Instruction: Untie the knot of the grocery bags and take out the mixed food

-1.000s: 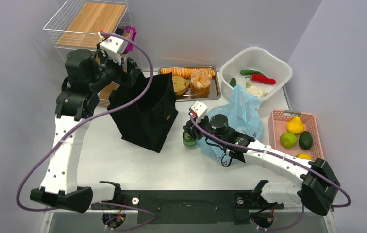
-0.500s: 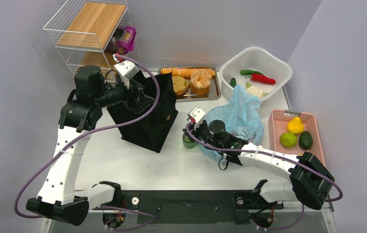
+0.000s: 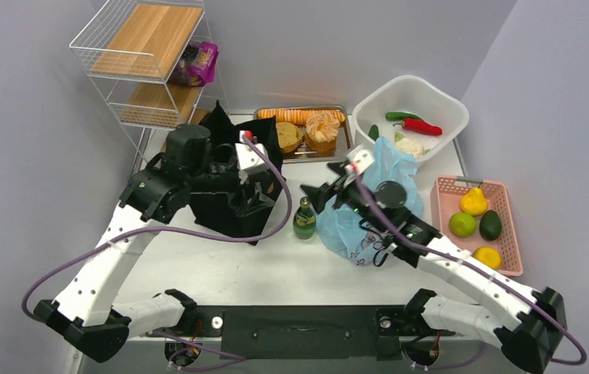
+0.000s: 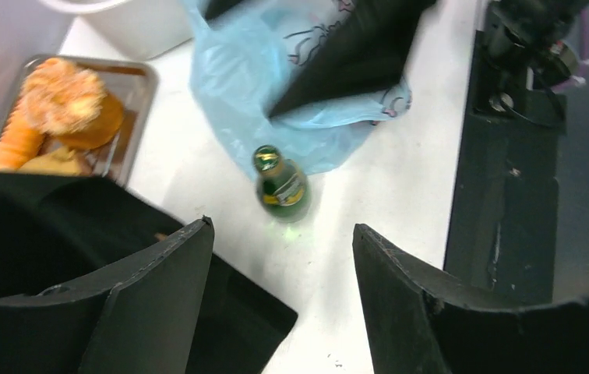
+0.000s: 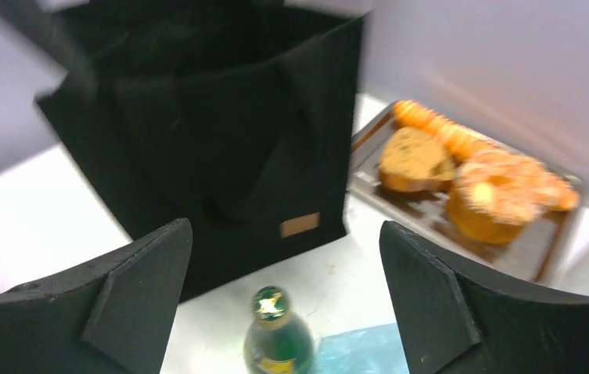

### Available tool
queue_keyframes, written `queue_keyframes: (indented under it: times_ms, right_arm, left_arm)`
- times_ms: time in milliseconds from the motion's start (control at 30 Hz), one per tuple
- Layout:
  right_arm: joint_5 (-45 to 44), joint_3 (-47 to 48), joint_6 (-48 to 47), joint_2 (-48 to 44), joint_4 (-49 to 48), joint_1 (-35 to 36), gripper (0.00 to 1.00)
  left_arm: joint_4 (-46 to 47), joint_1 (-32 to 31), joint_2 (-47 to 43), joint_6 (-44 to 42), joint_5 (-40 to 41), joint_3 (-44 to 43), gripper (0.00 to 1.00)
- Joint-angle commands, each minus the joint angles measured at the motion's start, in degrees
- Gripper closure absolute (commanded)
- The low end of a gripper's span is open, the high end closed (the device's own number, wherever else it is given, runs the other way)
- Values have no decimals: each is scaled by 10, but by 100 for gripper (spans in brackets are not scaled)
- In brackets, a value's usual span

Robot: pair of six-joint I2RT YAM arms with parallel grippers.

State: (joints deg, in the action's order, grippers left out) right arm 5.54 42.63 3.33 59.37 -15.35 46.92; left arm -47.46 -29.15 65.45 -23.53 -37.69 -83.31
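Observation:
A green bottle (image 3: 304,220) stands upright on the table between the black tote (image 3: 229,204) and the pale blue plastic bag (image 3: 369,214). My right gripper (image 3: 322,181) hangs open just above and behind the bottle (image 5: 276,335), holding nothing. My left gripper (image 3: 266,195) is open over the tote's right side and faces the bottle (image 4: 282,187). Its jaws are empty. The blue bag (image 4: 276,101) lies slumped, and the knot is out of view. A swirled pastry (image 3: 322,128) sits on the metal tray (image 3: 347,149).
A white tub (image 3: 441,101) holds peppers and cauliflower (image 3: 410,146). At the right edge, a pink basket (image 3: 439,210) holds a lemon (image 3: 488,255), an avocado (image 3: 491,224) and other fruit. A wire rack (image 3: 108,58) at the back left carries purple packets (image 3: 198,62).
My right gripper has opened, let go of the green bottle and drawn back toward the blue bag. My left arm has swung from the rack across the black tote, toward the bottle.

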Motion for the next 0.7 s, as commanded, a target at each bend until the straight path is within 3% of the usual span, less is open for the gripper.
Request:
queue_keyframes:
  times_ms: [0, 167, 300, 667]
  right_arm:
    - [-9, 56, 74, -79, 117, -97, 14]
    - [8, 58, 98, -135, 212, -212, 13]
    - [14, 56, 108, -158, 242, -261, 13]
    - [21, 45, 124, -185, 259, -276, 13]
  left_arm:
    - [22, -56, 32, -58, -11, 13, 40]
    - [212, -92, 44, -8, -16, 118, 46]
    - [497, -100, 43, 98, 6, 247, 46]
    - [716, -102, 50, 117, 126, 419, 43]
